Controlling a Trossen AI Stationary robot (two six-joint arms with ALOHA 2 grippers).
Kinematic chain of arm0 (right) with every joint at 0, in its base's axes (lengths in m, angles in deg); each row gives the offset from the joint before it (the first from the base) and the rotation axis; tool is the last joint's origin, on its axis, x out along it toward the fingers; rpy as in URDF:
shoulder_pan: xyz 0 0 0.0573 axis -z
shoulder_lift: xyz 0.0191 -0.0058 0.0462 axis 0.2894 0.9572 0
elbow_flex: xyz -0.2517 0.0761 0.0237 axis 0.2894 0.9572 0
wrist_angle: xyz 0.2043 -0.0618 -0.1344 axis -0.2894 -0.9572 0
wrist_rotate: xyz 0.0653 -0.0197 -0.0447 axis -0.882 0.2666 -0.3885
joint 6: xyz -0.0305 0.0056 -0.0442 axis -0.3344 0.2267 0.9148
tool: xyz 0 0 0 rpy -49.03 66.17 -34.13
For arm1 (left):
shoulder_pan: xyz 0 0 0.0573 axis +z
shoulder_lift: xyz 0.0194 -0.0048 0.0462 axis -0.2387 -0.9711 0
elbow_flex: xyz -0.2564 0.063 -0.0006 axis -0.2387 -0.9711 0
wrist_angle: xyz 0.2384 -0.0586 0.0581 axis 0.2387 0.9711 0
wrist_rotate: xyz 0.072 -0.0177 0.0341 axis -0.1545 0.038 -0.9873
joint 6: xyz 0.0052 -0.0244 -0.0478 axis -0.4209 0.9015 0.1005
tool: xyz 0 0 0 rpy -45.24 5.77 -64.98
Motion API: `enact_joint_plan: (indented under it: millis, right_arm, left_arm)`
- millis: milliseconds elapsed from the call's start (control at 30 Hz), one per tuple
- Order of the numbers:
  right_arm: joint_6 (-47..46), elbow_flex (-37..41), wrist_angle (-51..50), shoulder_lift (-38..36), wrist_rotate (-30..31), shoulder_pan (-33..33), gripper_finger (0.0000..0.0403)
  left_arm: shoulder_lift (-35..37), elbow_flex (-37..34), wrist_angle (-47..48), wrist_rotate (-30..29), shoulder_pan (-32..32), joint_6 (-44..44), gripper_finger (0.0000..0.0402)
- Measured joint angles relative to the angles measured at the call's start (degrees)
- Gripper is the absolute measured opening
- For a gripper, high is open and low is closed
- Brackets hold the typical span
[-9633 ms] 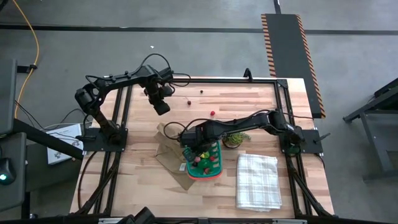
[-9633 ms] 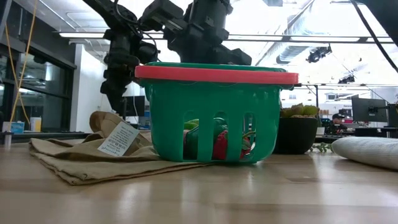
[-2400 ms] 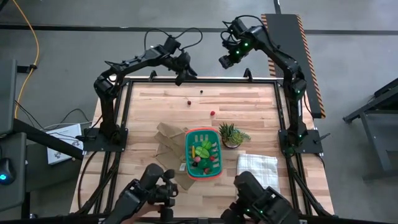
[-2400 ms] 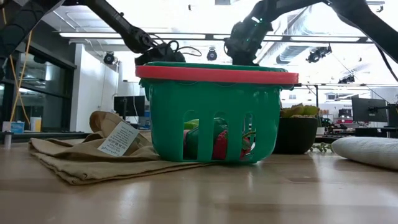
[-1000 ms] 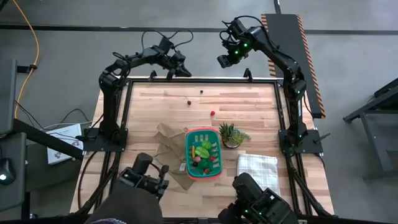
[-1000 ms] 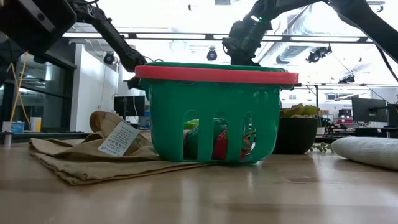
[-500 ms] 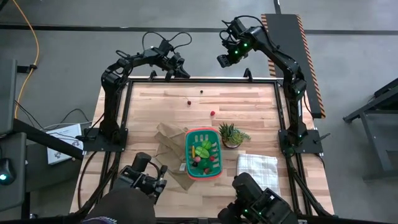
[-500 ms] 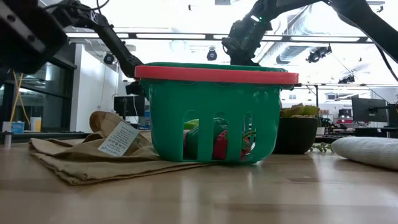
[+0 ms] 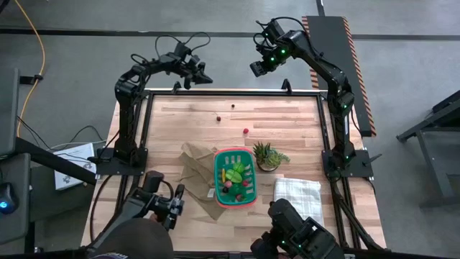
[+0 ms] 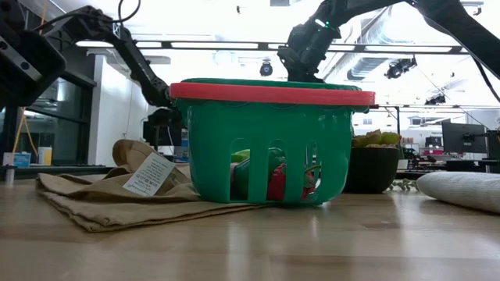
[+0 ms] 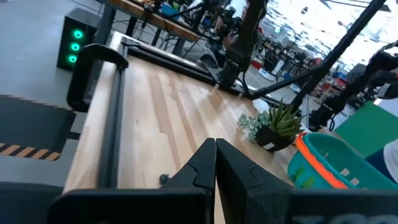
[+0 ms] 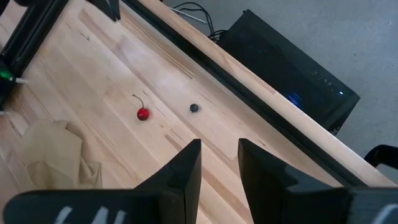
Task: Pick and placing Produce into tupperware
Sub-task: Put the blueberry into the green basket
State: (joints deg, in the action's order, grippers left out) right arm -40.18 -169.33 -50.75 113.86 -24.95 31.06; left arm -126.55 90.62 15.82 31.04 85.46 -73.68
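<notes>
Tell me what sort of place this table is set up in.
Most likely a robotics lab or workshop. The wooden table stands on a bare concrete floor, a striped hazard ramp lies beside it, and the low view shows strip lights and desks with monitors behind.

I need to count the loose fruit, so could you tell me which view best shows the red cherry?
The right wrist view: the red cherry lies unobstructed, stem visible. The high view shows only a speck; the low and left wrist views miss it.
</notes>
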Motion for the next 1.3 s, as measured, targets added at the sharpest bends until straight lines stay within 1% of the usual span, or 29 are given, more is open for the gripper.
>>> enact_joint_plan:
  millis: [167,300,433,600,800,933,1000,1200,1300]
  right_arm:
    - [0.7,0.0,0.0,0.0,0.0,0.0,0.0096]
    - [1.1,0.0,0.1,0.0,0.1,0.0,0.0096]
    - [1.8,0.0,0.2,0.0,0.6,0.0,0.0096]
    - [2.0,0.0,0.2,0.0,0.6,0.0,0.0096]
    - [3.1,0.0,0.2,0.0,0.6,0.0,0.0096]
    - [3.7,0.0,0.2,0.0,0.6,0.0,0.0096]
    - [4.3,0.0,0.2,0.0,0.6,0.0,0.0096]
    - [5.1,0.0,0.2,0.0,0.6,0.0,0.0096]
    - [5.4,0.0,0.2,0.0,0.6,0.0,0.0096]
  left_arm:
    - [0.0,0.0,-0.4,-0.5,0.3,0.0,0.0]
    - [0.0,0.0,-1.7,-4.2,-0.2,0.4,0.0]
    - [0.0,0.0,-4.8,-7.3,-0.1,3.1,0.0002]
    - [0.0,0.0,-8.1,-8.6,0.0,2.7,0.0001]
    - [0.0,0.0,-9.1,-15.9,-0.9,2.6,0.0002]
    - [0.0,0.0,-9.9,-24.4,-2.0,2.6,0.0002]
    - [0.0,0.0,-10.7,-27.2,-2.4,3.1,0.0003]
    - [0.0,0.0,-12.7,-27.9,-4.2,4.9,0.0001]
    - [0.0,0.0,-13.6,-29.7,-5.5,5.8,0.0003]
